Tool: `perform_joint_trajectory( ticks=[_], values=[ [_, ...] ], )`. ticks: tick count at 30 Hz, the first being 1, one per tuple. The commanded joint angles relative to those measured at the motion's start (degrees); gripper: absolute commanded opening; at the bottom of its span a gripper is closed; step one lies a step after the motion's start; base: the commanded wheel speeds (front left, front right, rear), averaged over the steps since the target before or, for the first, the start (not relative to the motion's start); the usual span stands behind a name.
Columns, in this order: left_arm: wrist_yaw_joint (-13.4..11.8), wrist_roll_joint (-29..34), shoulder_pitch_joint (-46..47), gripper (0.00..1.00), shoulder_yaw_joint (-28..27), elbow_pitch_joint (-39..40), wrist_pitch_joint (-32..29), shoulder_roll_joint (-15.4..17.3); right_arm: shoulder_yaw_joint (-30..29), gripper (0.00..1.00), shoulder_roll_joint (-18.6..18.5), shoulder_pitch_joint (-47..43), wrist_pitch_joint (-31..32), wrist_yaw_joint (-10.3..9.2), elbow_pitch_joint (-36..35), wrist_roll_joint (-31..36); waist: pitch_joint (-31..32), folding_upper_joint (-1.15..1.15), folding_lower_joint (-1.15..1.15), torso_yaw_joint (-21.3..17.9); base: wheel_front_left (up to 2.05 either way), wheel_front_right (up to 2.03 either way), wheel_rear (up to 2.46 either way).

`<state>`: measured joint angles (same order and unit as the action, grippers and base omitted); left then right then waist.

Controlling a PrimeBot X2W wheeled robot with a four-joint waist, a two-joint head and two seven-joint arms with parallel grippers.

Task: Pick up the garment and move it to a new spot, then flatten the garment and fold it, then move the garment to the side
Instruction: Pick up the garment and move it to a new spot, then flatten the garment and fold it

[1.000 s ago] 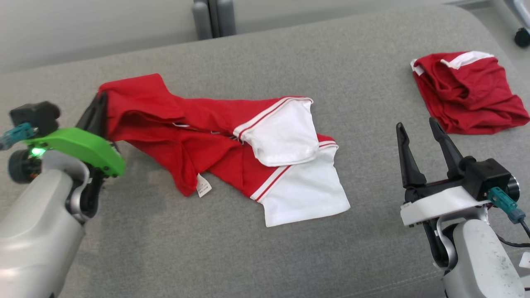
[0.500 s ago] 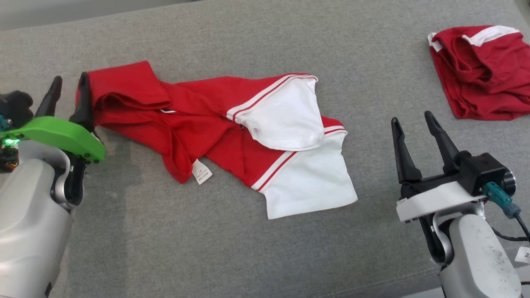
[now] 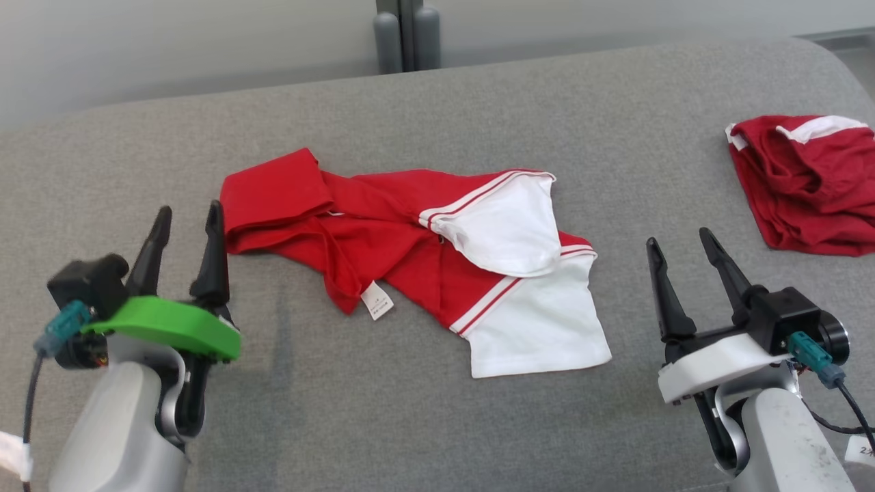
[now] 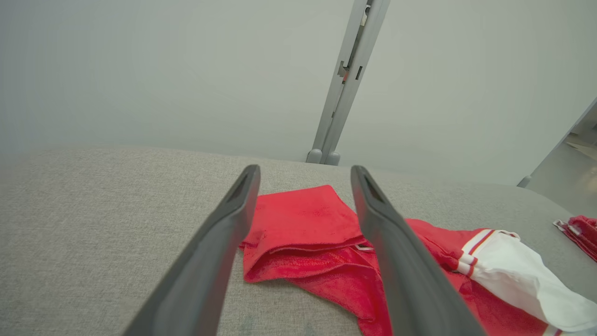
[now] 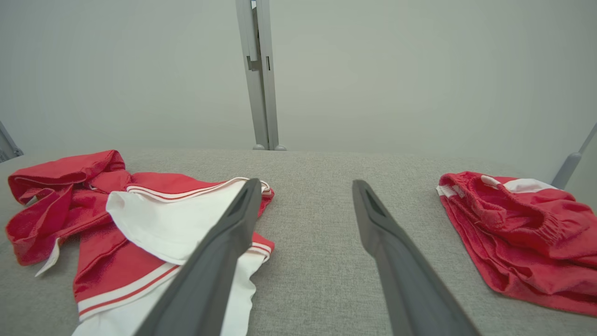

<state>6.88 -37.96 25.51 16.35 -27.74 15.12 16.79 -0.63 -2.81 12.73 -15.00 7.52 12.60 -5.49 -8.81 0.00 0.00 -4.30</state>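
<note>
Nearest the camera, the left end effector [image 3: 190,206] stands at the lower left on a green bracket [image 3: 171,324]. Its two dark fingers are spread and hold nothing, their tips just short of the garment's red edge and not touching it. At the lower right the right end effector [image 3: 677,236], on a white bracket [image 3: 711,359], is also spread and empty, and it is well apart from the cloth on either side of it.

Between the two, on the grey fabric-covered bench [image 3: 437,424], lies the garment [image 3: 383,212]. It is a red and white shirt, crumpled and partly doubled over itself. Its red part bunches toward the left end effector, with one flap folded flat at the far left. A small white label [image 3: 377,301] shows at a red corner near the front. Two white panels edged with red-and-white stripes lie on the right side of the shirt, one overlapping the other.

Farther back on the right, near the bench's edge, sits a second red garment [image 3: 806,184] with white trim, bunched in a heap. Behind the bench rise a pale wall [image 3: 171,48] and a grey post [image 3: 407,31].
</note>
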Motion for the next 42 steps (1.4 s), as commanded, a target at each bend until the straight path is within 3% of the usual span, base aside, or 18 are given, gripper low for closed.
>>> perform_joint_trajectory(
  ticks=[1, 13, 23, 42],
  values=[
    [0.2, 1.4, -3.2, 1.00, -0.8, 1.0, 0.0, -0.8, 0.0, 1.00, -0.2, -1.4, -0.2, -0.07, 0.4, 0.1, 5.0, 0.00, 0.00, 3.5, 0.00, 0.00, 0.00],
    [0.0, 9.8, -19.8, 1.00, -6.0, 8.8, 0.0, -7.1, 0.0, 1.00, -0.2, -7.4, -0.2, -0.07, 1.3, -1.3, 10.4, 0.00, 0.00, 5.2, 0.00, 0.00, 0.00],
    [0.2, 13.5, -27.7, 1.00, -9.5, 13.3, 0.0, -11.4, 0.4, 1.00, -0.2, -11.1, -0.2, -0.07, 2.0, -3.8, 11.5, 0.00, 0.00, 5.2, 0.00, 0.00, 0.00],
    [0.6, 16.9, -30.8, 1.00, -10.4, 14.5, 0.0, -13.4, 0.8, 1.00, -0.2, -10.6, -0.2, -0.07, 3.7, -3.6, 11.4, 0.00, 0.00, 5.0, 0.00, 0.00, 0.00]
  ],
)
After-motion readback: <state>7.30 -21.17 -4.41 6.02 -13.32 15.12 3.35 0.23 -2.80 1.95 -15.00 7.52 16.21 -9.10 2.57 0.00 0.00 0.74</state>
